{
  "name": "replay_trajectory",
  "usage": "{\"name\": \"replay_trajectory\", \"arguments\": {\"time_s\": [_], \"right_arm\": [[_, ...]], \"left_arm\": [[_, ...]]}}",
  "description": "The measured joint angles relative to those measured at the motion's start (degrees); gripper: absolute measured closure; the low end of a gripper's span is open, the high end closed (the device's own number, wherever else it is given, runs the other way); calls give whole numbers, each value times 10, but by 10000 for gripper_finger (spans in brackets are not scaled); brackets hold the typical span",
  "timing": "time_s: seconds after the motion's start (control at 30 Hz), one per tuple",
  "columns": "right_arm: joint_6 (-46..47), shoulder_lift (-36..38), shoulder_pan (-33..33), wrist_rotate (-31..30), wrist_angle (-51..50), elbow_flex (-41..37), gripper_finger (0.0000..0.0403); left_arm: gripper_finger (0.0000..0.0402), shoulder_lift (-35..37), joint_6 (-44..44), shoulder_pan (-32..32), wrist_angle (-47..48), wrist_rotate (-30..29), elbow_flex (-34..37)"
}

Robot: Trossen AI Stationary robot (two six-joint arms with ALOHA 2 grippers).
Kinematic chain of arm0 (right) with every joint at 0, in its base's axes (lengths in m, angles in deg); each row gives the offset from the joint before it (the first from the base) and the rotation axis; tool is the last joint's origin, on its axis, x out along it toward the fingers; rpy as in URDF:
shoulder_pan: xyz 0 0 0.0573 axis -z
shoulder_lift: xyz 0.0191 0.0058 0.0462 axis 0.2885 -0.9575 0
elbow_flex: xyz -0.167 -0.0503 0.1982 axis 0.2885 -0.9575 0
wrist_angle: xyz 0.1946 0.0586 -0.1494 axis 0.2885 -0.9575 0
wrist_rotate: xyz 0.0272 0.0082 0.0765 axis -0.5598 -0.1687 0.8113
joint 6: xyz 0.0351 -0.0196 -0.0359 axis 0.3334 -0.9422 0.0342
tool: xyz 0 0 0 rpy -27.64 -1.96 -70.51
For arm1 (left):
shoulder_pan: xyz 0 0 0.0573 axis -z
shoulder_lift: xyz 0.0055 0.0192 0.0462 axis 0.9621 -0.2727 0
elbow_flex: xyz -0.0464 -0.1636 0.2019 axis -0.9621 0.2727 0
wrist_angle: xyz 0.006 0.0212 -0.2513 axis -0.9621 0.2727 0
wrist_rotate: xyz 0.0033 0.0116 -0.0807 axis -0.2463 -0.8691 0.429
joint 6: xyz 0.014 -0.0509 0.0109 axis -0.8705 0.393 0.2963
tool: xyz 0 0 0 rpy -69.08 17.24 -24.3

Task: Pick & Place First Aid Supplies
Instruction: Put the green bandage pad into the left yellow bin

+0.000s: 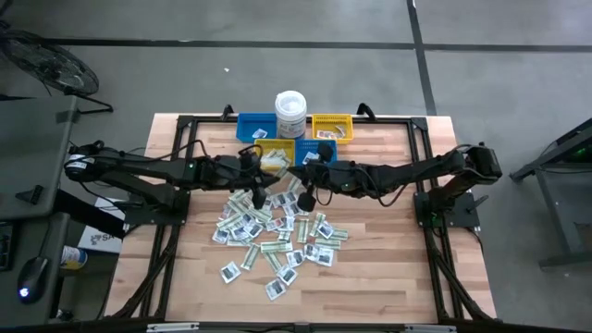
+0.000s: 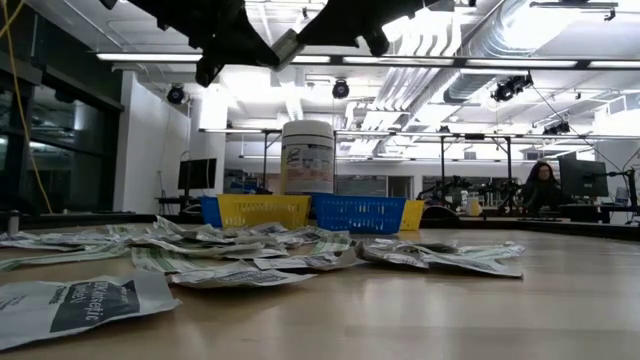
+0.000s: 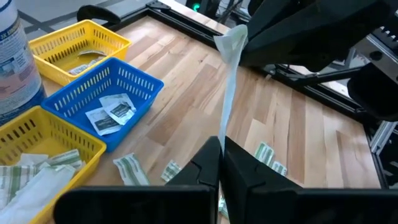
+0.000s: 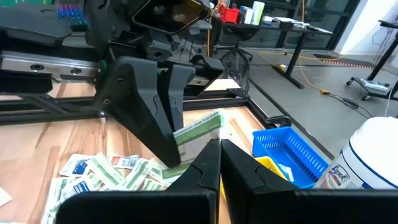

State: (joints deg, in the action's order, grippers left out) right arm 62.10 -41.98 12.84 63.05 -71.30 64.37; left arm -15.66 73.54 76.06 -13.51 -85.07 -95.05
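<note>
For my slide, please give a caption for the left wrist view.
Both end effectors, left and right, pinch one pale strip packet above the table.

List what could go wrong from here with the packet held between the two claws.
1. Both the left claw and the right claw are shut on the same long pale green-and-white paper strip, stretched between them above the table. If the arms move apart, it may tear or slip free.
2. If it drops, it would likely land back on the wooden table, not in the yellow plastic bin that holds similar strips.
</note>
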Motion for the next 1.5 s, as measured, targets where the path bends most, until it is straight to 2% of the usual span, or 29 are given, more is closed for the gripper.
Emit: {"name": "replay_trajectory", "arguments": {"time_s": [0.2, 0.4, 0.57, 0.7, 0.83, 1.1, 1.5], "right_arm": [[2, 0, 1, 4, 0, 0, 386], [70, 13, 15, 17, -6, 0, 309], [85, 45, 22, -22, -17, 0, 246], [82, 76, 23, -43, -39, 0, 220], [83, 104, 24, -54, -74, 0, 213], [115, 142, 24, -64, -171, 0, 217], [194, 141, 24, -60, -249, 0, 217]], "left_arm": [[400, 0, -2, 0, 0, 2, 0], [400, 0, -6, -4, 30, -6, 0], [401, 0, -19, -45, 100, -5, 0], [401, -1, -73, -90, 156, 2, 0], [401, -16, -144, -138, 183, 16, 0], [401, -77, -287, -199, 163, 47, 0], [401, -143, -440, -264, 130, 46, 0]]}}
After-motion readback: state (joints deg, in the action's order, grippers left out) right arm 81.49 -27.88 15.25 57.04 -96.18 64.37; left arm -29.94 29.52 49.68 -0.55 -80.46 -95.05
